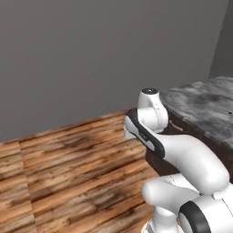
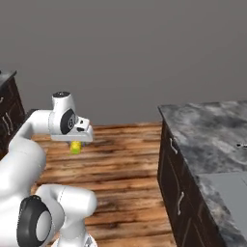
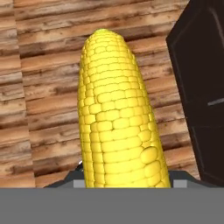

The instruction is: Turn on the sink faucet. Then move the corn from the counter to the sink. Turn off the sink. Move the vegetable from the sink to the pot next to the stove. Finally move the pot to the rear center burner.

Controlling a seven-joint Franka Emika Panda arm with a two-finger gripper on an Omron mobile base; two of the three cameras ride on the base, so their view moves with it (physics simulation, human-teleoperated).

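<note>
Corn [image 3: 117, 118] clamped in hand [image 2: 75, 143], hanging above wooden floor [image 2: 120, 159], beside dark cabinets [image 3: 201, 87].

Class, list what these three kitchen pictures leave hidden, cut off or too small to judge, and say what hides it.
- Jaws: in the hand view the corn partly covers them.
- Corn: in the right base view only a small yellow bit shows beneath the gripper.
- Sink: cut off by the right edge of the right base view.
- Counter: partly hidden by the arm in the left base view.
</note>
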